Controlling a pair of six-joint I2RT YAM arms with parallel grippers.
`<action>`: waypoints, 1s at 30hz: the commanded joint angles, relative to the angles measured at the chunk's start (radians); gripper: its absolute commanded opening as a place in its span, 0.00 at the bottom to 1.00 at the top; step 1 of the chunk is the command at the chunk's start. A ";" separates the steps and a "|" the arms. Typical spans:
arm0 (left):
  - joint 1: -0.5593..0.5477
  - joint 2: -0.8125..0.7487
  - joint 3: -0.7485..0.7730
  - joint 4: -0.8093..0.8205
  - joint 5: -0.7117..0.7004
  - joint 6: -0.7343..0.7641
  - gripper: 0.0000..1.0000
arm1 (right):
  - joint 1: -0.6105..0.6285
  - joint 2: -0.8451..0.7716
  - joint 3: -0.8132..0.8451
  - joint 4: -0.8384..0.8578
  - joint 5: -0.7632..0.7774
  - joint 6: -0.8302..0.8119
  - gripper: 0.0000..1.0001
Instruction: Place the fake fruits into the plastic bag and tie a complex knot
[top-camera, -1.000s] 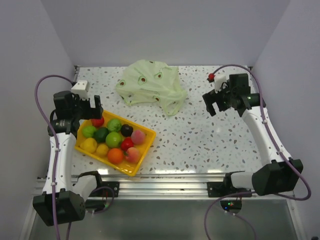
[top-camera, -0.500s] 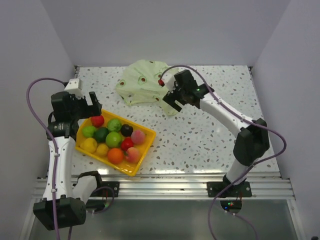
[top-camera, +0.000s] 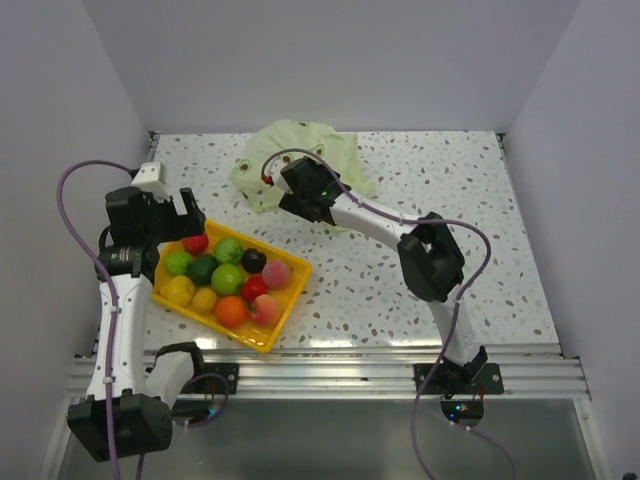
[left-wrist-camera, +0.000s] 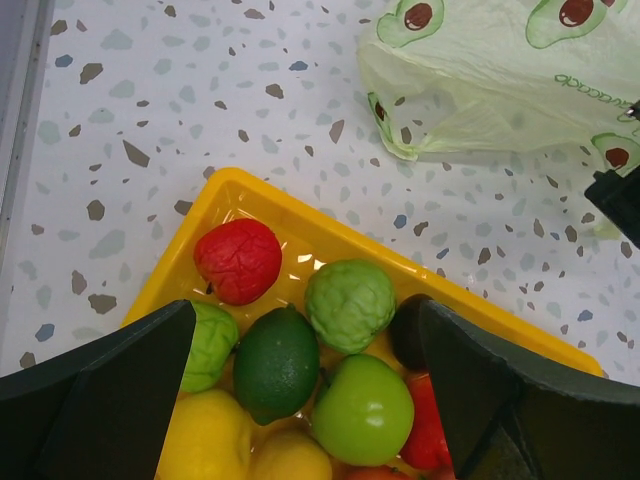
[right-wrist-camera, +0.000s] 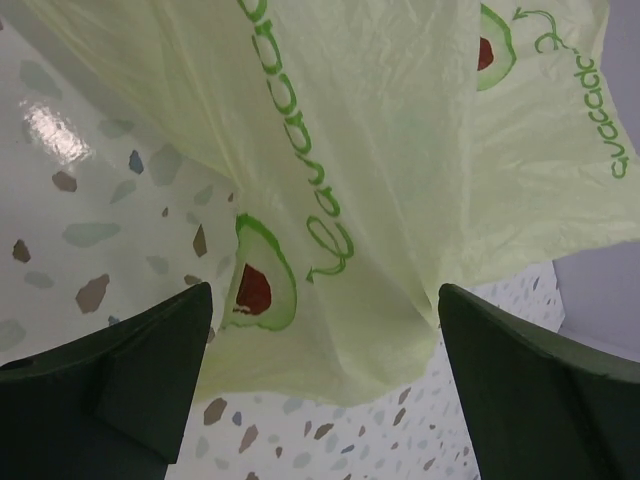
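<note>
Swung across from the table's right side within the last sec, the right arm now reaches over the plastic bag (top-camera: 300, 140), which lies crumpled and flat at the far centre of the speckled table (top-camera: 480, 230). Right gripper (right-wrist-camera: 325, 300) hangs just above the film's near-right part, jaws spread wide, nothing between them; whether a fingertip touches plastic can't be told.

Bag looks thin, limp and v. light, so it will prob. slide or bunch under a push. Best hold is a pinch on a free edge or raised fold. Its mouth isn't clear from these views. No knot yet.

Yellow tray (top-camera: 270, 335) sits near-left, well apart from the bag, with the fake fruits (top-camera: 225, 275) all inside, approx. a dozen, packed touching.

Left gripper (left-wrist-camera: 305, 320) hovers over the tray's far corner, jaws wide, empty. Fruits look rigid, light and glossy, so likely to squirt out of a shallow pinch; grip across the widest part.
</note>
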 joint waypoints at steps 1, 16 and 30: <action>-0.001 -0.012 -0.009 0.039 0.005 -0.015 1.00 | -0.008 0.064 0.092 0.037 0.066 -0.023 0.98; -0.001 -0.086 -0.032 0.136 0.152 -0.048 1.00 | -0.068 0.017 0.326 -0.311 -0.218 0.154 0.00; -0.001 -0.140 0.032 0.239 0.445 -0.139 1.00 | -0.408 -0.161 0.431 -0.511 -1.140 0.665 0.00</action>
